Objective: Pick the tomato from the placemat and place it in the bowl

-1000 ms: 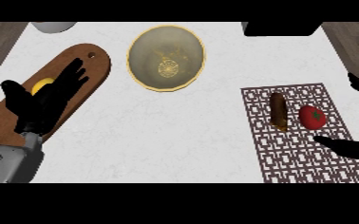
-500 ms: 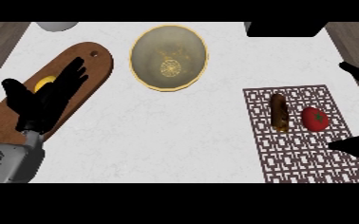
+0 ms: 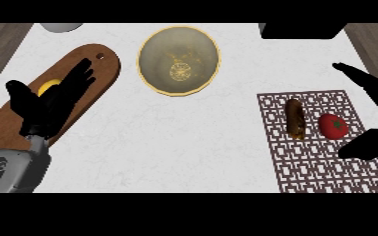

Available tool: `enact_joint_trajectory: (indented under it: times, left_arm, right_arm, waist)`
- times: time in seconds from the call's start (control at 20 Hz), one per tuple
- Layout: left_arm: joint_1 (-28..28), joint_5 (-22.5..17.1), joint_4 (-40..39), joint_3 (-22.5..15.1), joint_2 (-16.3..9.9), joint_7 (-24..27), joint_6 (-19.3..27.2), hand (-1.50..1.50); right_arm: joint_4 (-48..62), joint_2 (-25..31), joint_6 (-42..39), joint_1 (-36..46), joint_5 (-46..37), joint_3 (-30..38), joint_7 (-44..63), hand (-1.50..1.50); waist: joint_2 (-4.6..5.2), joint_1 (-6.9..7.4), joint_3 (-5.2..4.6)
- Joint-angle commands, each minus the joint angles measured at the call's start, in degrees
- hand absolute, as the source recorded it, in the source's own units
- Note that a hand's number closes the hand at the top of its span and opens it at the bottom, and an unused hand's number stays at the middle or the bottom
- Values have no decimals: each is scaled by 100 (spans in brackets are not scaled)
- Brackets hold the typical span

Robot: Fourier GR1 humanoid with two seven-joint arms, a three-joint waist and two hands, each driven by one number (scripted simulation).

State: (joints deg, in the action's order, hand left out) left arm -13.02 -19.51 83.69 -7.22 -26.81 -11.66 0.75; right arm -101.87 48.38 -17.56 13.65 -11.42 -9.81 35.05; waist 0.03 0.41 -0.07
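Observation:
A red tomato [image 3: 334,125] lies on the dark patterned placemat [image 3: 314,160] at the right, beside a brown elongated item [image 3: 295,118]. The empty bowl [image 3: 179,61] with a gold rim sits at the top middle of the white counter. My right hand [image 3: 359,146] shows only at the right edge, spread open, one finger above the tomato near the edge and another part just below and right of it; it does not touch the tomato. My left hand [image 3: 50,104] rests open at the left, fingers up, over the wooden board.
A wooden cutting board [image 3: 81,77] at the left carries a yellow item [image 3: 49,87] partly hidden by my left hand. A black object [image 3: 303,30] sits at the top right, and a grey object [image 3: 60,27] at the top left corner.
My right hand has come further in from the right edge around the tomato. The view has shifted slightly. The left hand has hardly moved.

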Motion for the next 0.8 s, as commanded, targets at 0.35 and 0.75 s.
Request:
enact_joint_trajectory:
  times: [0.35,0.75]
  left_arm:
    - [77,463,45,147,476,-122,-14,0]
    - [68,613,46,557,554,-176,-301,0]
  right_arm:
    - [-50,-681,-933,138,-605,-64,825,-150]
    - [489,-976,-1274,69,-1364,253,394,-150]
  waist:
    - [-9,-41,6]
    - [-6,-42,6]
